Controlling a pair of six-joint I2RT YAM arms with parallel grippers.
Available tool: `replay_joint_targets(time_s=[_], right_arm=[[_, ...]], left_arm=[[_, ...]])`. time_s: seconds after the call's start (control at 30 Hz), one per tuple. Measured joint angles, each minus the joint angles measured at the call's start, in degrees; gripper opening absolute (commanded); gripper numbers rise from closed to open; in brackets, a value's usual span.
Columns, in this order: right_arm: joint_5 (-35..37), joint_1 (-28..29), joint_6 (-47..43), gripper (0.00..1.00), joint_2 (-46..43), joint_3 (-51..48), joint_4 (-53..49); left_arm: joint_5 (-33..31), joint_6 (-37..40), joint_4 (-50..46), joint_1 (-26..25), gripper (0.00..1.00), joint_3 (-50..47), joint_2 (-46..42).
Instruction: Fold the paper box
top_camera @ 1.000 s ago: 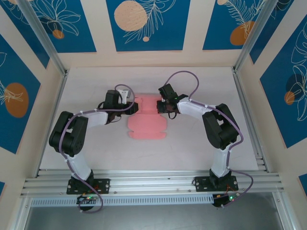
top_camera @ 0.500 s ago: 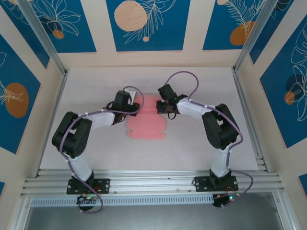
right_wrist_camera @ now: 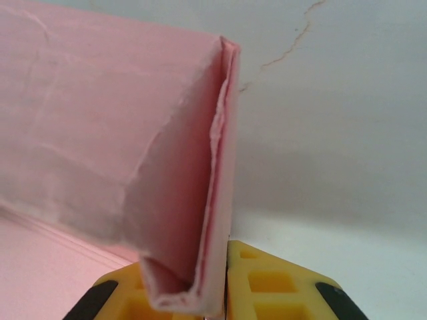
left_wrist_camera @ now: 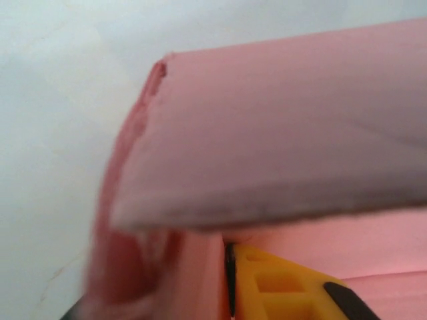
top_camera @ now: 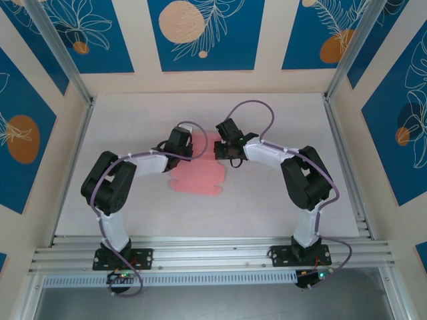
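The paper box (top_camera: 197, 176) is a salmon-pink tabbed card sheet lying mid-table, its far edge lifted between the two grippers. My left gripper (top_camera: 189, 148) is at the sheet's far left corner. In the left wrist view a folded pink flap (left_wrist_camera: 280, 127) looms above one yellow finger (left_wrist_camera: 280, 290), and card is pressed against that finger; the other finger is hidden behind the card. My right gripper (top_camera: 223, 151) is at the far right corner. There the yellow fingers (right_wrist_camera: 280, 293) are shut on a doubled, upright flap (right_wrist_camera: 200, 200).
The white tabletop (top_camera: 280, 200) lies around the sheet. Aluminium rails (top_camera: 340, 147) and patterned walls bound it on the left, right and far sides. Purple cables (top_camera: 250, 107) loop above both arms.
My left arm has swung right onto the sheet's far left corner and its jaws have narrowed onto the card. The sheet's near part has shifted left and turned slightly. The right gripper kept its grip.
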Motion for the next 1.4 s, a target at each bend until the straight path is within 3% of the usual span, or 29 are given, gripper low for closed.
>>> replay_joint_targets(time_s=[0.27, 0.47, 0.63, 1.13, 1.4], right_arm=[[-0.4, 0.0, 1.7, 0.05, -0.2, 0.0, 0.2], [-0.3, 0.6, 3.2, 0.05, -0.2, 0.8, -0.2], [3.2, 1.5, 4.3, 0.05, 0.9, 4.2, -4.1], [18.6, 5.2, 9.6, 0.15, 15.7, 24.2, -20.8], [24.0, 6.3, 11.4, 0.16, 21.2, 32.9, -27.6]], left_arm=[[-8.3, -0.7, -2.5, -1.7, 0.05, 3.7, 1.9], [-14.3, -3.1, -6.0, -2.8, 0.00, 6.3, 3.3], [-14.4, -6.1, -6.6, -2.8, 0.00, 6.3, 3.3], [-11.9, -23.4, -10.3, -2.8, 0.01, 3.1, 1.7], [-12.3, -29.4, -7.8, -2.7, 0.00, 0.5, 1.5]])
